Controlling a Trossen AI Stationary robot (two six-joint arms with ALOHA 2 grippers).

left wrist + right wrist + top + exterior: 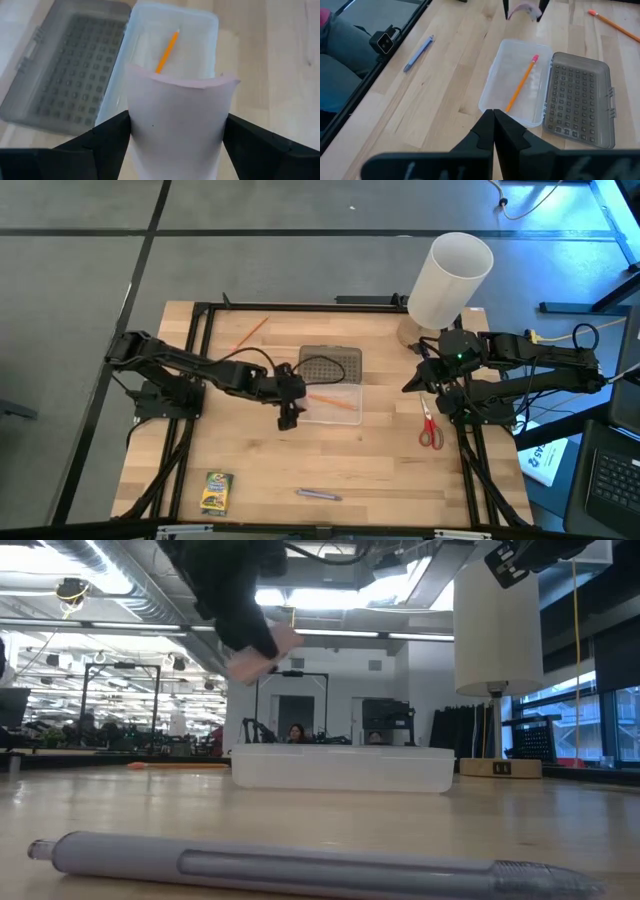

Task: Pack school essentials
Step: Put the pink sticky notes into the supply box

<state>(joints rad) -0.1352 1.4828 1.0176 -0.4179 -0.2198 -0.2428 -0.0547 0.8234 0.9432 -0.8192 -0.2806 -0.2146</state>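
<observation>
Holding the pink eraser pinched between its two fingers, the left hand hovered above the worktop at the left end of the clear case, clear of the surface as the low view showed. Item in transit: eraser, gripped at its flanks, one edge facing toward the open tray. Receptacle: clear case, long axis running left to right across the worktop, grey dimpled lid folded open flat on the far side. Contents so far: one orange pencil, lying along the tray's length. Governing relation: the tray lay just ahead of and below the eraser, toward the right, so a short advance over the rim and a release appeared to be what the placing called for. Unpacked items: second orange pencil on the far left of the worktop; red-handled scissors near the right arm; crayon box at the near left; purple pen at the near edge, lying left to right. Right hand: fingers pressed together, holding nothing, waiting right of the case beside the tall white cylinder. Left arm judged nearer the tray.
</observation>
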